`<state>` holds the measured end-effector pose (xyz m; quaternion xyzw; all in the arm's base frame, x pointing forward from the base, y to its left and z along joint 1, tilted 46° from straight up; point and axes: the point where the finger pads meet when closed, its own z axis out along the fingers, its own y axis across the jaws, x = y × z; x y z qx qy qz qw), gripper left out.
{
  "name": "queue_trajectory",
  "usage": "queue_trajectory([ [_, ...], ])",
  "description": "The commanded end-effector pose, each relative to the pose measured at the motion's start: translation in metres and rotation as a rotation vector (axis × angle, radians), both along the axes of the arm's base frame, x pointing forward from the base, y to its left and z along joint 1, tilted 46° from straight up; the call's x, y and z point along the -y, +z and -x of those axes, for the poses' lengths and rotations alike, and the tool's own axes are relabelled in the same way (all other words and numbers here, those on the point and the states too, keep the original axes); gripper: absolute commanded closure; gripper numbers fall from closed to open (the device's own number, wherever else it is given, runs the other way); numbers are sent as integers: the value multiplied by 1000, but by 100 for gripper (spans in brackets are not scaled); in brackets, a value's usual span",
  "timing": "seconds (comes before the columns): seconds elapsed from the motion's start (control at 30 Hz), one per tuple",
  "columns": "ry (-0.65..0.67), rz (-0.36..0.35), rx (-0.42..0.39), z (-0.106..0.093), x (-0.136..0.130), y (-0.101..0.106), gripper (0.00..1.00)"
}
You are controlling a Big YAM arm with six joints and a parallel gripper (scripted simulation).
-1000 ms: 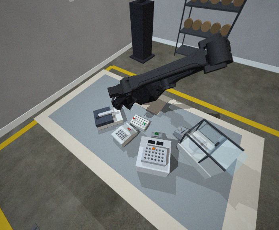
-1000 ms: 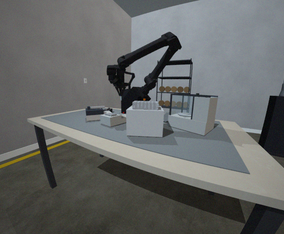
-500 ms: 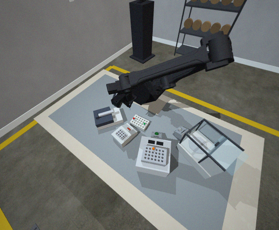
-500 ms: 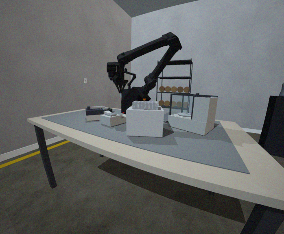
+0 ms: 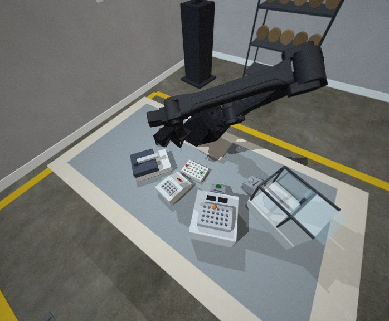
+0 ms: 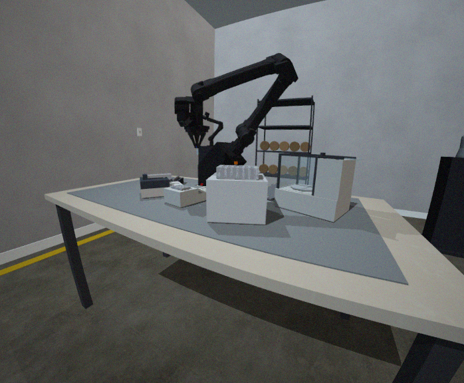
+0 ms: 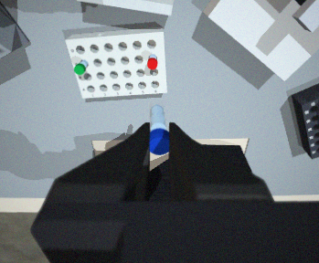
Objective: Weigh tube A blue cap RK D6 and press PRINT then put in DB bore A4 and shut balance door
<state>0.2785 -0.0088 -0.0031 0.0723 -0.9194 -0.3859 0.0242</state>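
While the claw (image 7: pixel 159 137) hangs high above the bench (image 6: pixel 265 263), its two dark fingers are clamped on tube A (image 7: pixel 159 132), the blue cap pinched between them and the clear body pointing straight down at the grey mat (image 7: pixel 38 119). From the wrist view, the tube rack RK (image 7: pixel 116 64) lies just beyond the tube's tip, and two other tubes sit in its bores: a green-capped tube (image 7: pixel 79 68) toward the left side and a red-capped tube (image 7: pixel 152 62) toward the right. In the top view the arm (image 5: pixel 229 93) stretches out from its base, the claw held over the mat's edge near the rack (image 5: pixel 194 170). Further out stands the dry block DB (image 5: pixel 215 217) with an orange-capped tube (image 5: pixel 214 207) in its block. Beside it, the balance BAL (image 5: pixel 291 207) stands with its glass box; its pan (image 6: pixel 300 187) looks bare in the exterior view. I can't tell from these angles how far the top pane is slid.
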Motion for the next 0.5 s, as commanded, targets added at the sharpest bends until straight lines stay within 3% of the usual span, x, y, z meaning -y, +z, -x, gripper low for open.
queue_trajectory([
  [0.0,-11,20,64,-23,23,17,91],
  [0.47,-11,23,64,-24,38,31,91],
])
